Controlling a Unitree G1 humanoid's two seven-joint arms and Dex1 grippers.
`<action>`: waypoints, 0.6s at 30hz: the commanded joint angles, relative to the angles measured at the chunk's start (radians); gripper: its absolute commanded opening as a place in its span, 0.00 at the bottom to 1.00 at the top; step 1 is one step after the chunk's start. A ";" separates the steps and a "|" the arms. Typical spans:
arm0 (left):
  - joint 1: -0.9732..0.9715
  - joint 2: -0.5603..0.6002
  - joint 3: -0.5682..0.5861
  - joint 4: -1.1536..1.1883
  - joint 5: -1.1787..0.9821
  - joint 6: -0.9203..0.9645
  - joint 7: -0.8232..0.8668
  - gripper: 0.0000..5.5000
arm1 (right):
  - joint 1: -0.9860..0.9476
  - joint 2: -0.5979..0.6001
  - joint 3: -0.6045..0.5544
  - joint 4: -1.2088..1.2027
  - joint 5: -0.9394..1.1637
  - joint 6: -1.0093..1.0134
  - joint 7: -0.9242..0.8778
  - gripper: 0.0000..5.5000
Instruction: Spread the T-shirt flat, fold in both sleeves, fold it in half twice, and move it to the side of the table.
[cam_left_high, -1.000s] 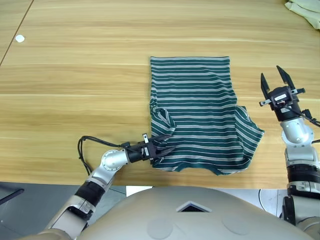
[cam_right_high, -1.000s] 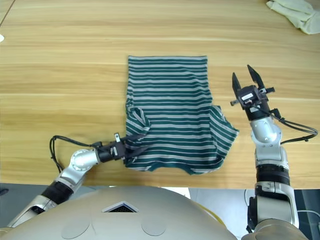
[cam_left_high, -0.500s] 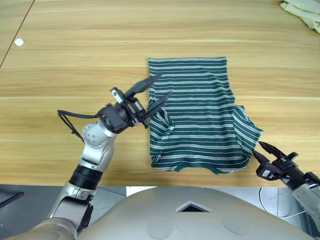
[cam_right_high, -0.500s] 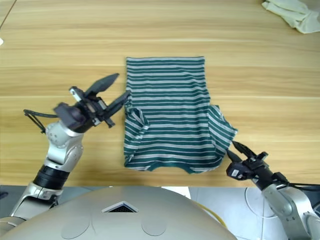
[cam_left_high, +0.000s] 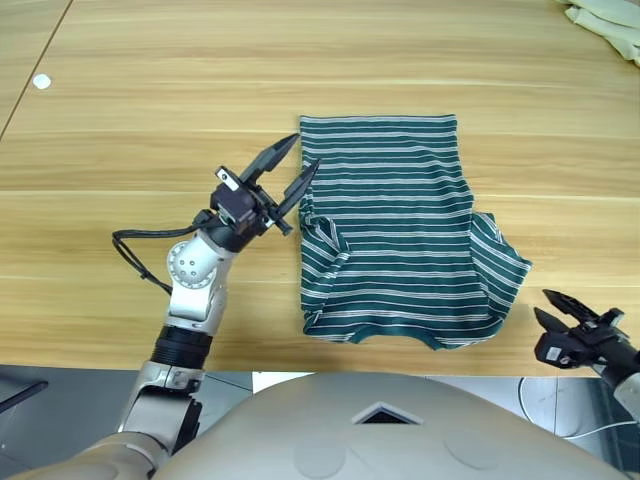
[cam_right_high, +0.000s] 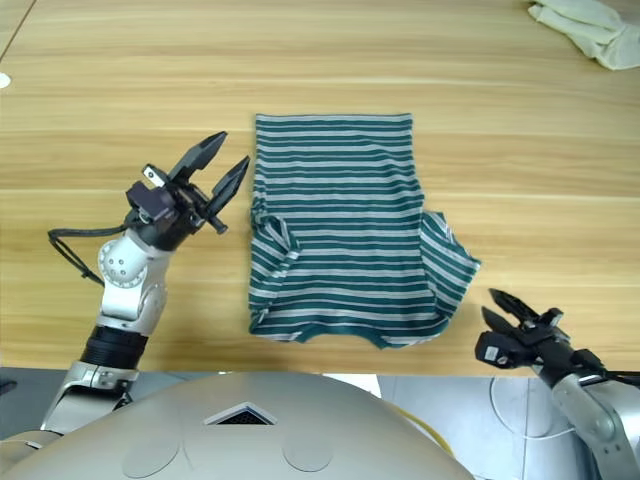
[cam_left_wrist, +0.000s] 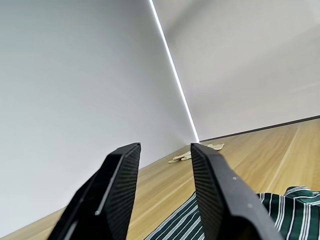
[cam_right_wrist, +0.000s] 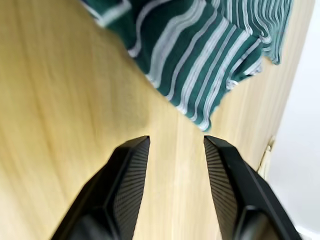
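Pale cloth (cam_left_high: 606, 22) at the far right corner is cut off by the frame edge. White spot (cam_left_high: 40, 82) far left on the table (cam_left_high: 150, 60): too small to identify. T-shirt (cam_left_high: 395, 200) left sleeve (cam_left_high: 325, 238) is bunched, its folds hide the fabric underneath.

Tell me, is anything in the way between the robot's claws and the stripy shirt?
Nothing visible is. The left gripper is open beside the shirt at its left edge. The right gripper is open off its near right corner, with only bare table between.
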 joint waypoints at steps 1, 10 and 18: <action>-0.003 -0.011 0.012 0.020 0.024 -0.011 -0.004 0.33 | -0.038 0.002 0.064 0.010 0.003 -0.006 0.018 0.36; 0.062 -0.001 0.037 -0.019 0.056 -0.035 0.003 0.33 | -0.380 -0.059 0.359 0.361 -0.045 -0.049 -0.020 0.36; 0.075 -0.007 0.036 -0.026 0.050 -0.043 -0.004 0.33 | -0.412 -0.106 0.405 0.427 -0.025 -0.042 -0.079 0.36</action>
